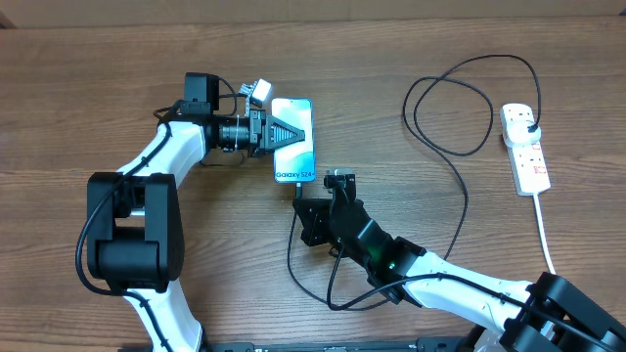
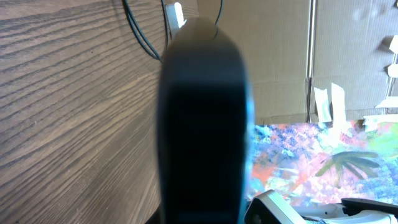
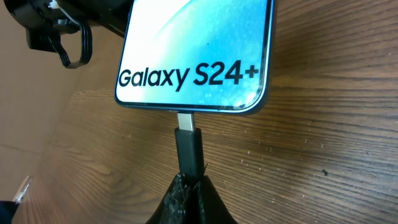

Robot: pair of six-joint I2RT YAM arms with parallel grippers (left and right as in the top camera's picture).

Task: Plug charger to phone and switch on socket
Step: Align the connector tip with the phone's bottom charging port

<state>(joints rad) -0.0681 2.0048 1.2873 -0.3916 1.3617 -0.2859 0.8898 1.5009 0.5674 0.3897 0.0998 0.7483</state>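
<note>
The right gripper [image 3: 189, 190] is clamped shut on the black connector [image 3: 188, 149] at the end of the long thin black charger cable [image 1: 460, 186]. The connector's silver tip is set against the port in the near edge of the small rectangular phone [image 3: 199, 43], which has a light-blue screen and "Galaxy S24+" lettering. Part of the tip is left showing, and how deep it sits cannot be told. The phone is held in the air above the brown wood-grain table [image 1: 98, 78], a little left of centre.

The left gripper [image 1: 293, 132] is extended from the left, its fingers closed on the phone, one across the screen and one behind it.

From the connector the cable is run near, then right and far in loose loops to a black plug [image 1: 528, 121]. The plug is seated in the far end of the narrow white power strip [image 1: 526, 156] at the far right. The strip's white cord [image 1: 544, 230] is trailed toward the near edge. The red-marked switches are too small for their position to be made out.
</note>
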